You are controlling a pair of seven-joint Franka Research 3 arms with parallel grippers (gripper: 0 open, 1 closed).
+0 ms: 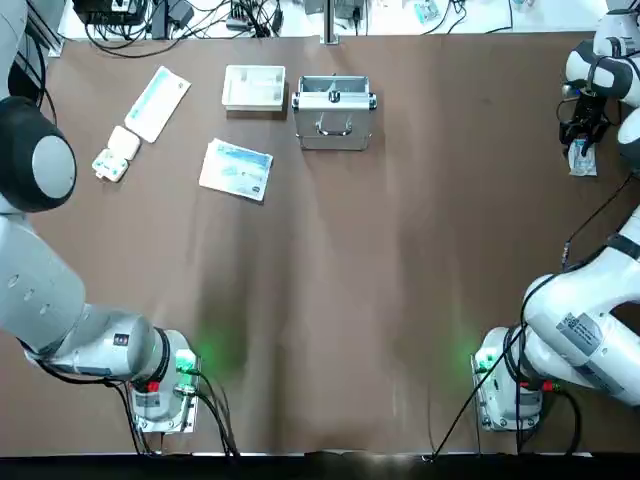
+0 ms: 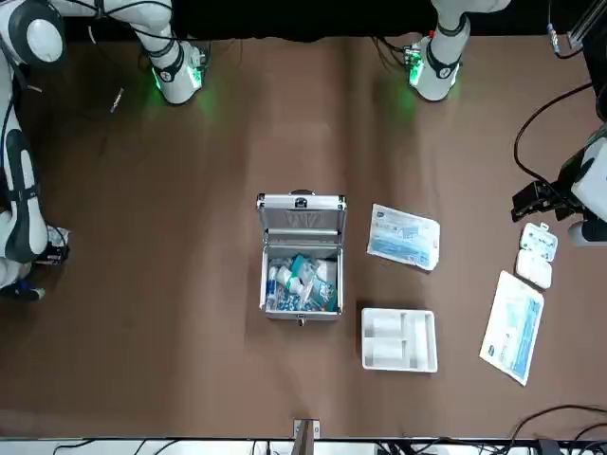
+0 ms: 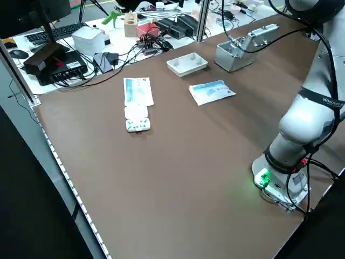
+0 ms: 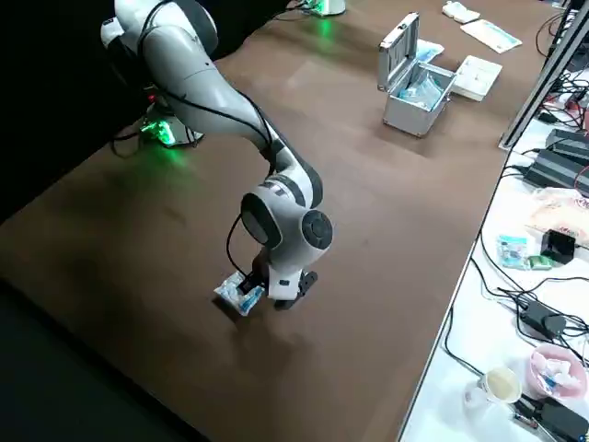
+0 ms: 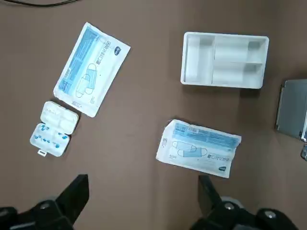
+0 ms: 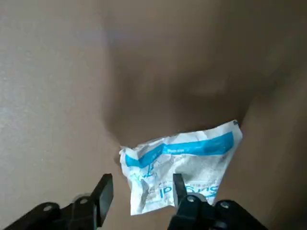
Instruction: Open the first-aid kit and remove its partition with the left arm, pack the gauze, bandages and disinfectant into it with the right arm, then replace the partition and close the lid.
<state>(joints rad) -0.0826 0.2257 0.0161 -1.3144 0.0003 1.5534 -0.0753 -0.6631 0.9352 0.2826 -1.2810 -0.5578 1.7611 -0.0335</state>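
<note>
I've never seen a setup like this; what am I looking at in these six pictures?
Two robot arms share a table. One picture looks down from overhead, one faces the robot from across the table, two look in from the sides, and two come from cameras on the wrists.

The silver first-aid kit stands with its lid raised and small supplies inside. Nearby lie its white partition, two blue-white mask packs and a small open white box.

The left gripper hangs open near those packs. The right gripper, far to the right, is at a blue-white packet; its fingers stand apart, so I can't confirm a grip.
</note>
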